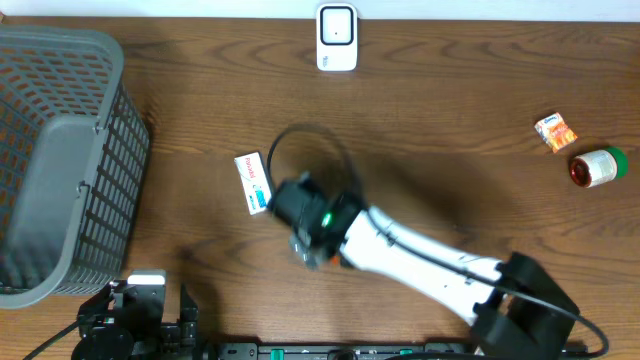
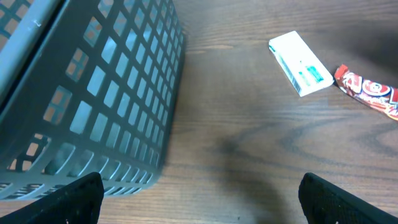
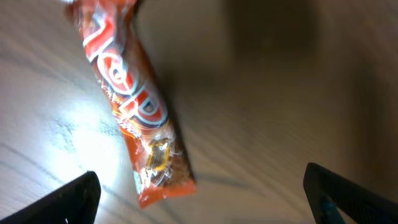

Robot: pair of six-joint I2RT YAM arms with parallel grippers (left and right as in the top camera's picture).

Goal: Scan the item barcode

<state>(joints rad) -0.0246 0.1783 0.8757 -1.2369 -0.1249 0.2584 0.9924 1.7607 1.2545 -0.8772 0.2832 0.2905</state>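
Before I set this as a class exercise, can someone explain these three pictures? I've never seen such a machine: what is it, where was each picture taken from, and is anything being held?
It is a robot with two arms at a wooden table, each ending in two fingers. One picture looks down from above; the other two come from cameras on the wrists.

From above, the right arm reaches to the middle, beside a white box. A grey basket stands at the left, a white scanner at the far edge, and a small orange packet and a jar with a green lid at the right.

The right wrist camera looks straight down at a red snack bar between its open fingers. The left fingers are open too. Nothing is held.
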